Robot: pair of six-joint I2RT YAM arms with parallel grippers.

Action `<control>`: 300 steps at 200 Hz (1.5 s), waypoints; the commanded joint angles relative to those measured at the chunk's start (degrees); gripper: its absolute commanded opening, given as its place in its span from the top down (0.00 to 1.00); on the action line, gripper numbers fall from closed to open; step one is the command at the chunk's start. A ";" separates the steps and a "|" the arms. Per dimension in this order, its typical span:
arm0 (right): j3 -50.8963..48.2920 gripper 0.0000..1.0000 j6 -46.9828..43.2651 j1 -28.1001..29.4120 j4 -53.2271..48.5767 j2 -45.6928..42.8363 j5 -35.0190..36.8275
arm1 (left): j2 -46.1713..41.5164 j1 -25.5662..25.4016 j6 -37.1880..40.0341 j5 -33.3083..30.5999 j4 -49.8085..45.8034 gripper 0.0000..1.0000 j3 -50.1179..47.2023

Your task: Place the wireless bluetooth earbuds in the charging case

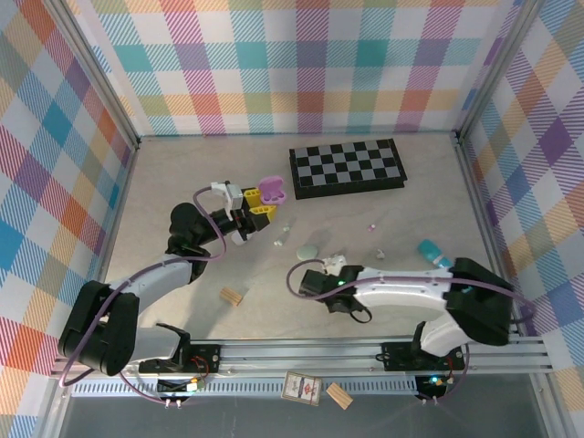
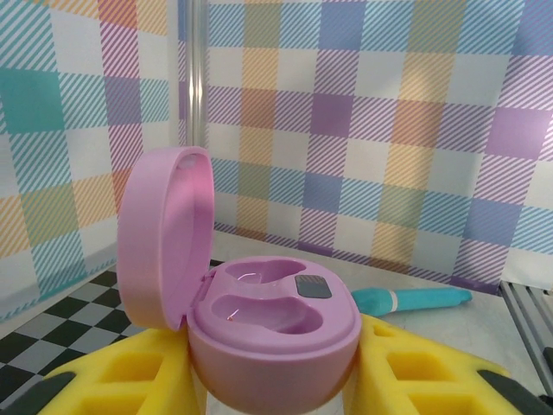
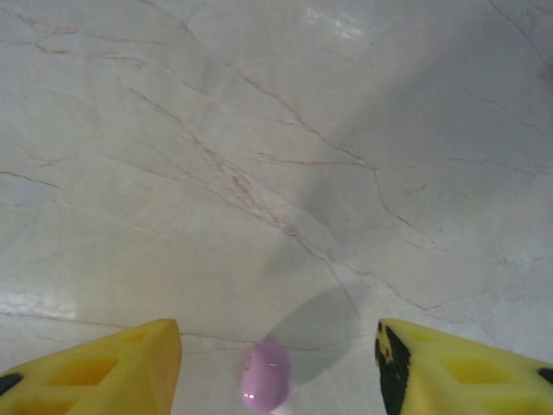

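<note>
**Right arm astride bud, case held open**

Left gripper point(image 1: 258, 206) is clamped on the open, pebble-shaped purple plastic charging case point(image 2: 272, 337), just left of centre. Right gripper point(image 3: 276, 350) has its jaws apart around a tiny glossy purple earbud point(image 3: 265, 378) on the table, near centre.

Risk: the rounded bud may squirt out when pinched (slick shell).

Count: one case, two empty wells, two buds.

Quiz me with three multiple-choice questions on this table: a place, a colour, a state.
1. Where on the table is the checkerboard?
A) by the arm bases
B) at the far side
C) in a claw

2. What colour is the charging case in the left claw?
A) pinkish purple
B) white
C) black

3. How is its lid?
A) shut
B) open
C) lying on the table

Answers:
1 B, it lies up by the back wall.
2 A, body and lid are both pinkish purple.
3 B, it stands up on its hinge, baring two empty wells.
</note>
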 commanded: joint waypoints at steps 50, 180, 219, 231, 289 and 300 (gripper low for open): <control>0.37 0.46 3.83 0.88 -5.42 2.69 1.80 | -3.49 0.81 3.45 1.42 -2.14 0.62 0.84; -2.24 0.57 3.78 1.33 -5.57 3.90 -0.92 | -3.31 0.81 3.77 1.62 -3.12 0.62 1.19; -0.83 0.60 4.09 1.33 -7.61 5.82 -0.27 | -3.36 0.81 3.72 1.70 -3.13 0.62 1.20; -0.49 0.61 4.64 1.32 -8.59 6.01 0.19 | -3.38 0.81 3.82 1.72 -3.21 0.62 1.19; -2.32 0.65 4.99 0.82 -8.13 4.08 0.56 | -3.22 0.81 3.74 2.00 -3.21 0.62 1.19; -2.14 0.65 5.03 0.86 -8.35 4.22 0.61 | -3.20 0.81 3.75 1.95 -3.21 0.62 1.19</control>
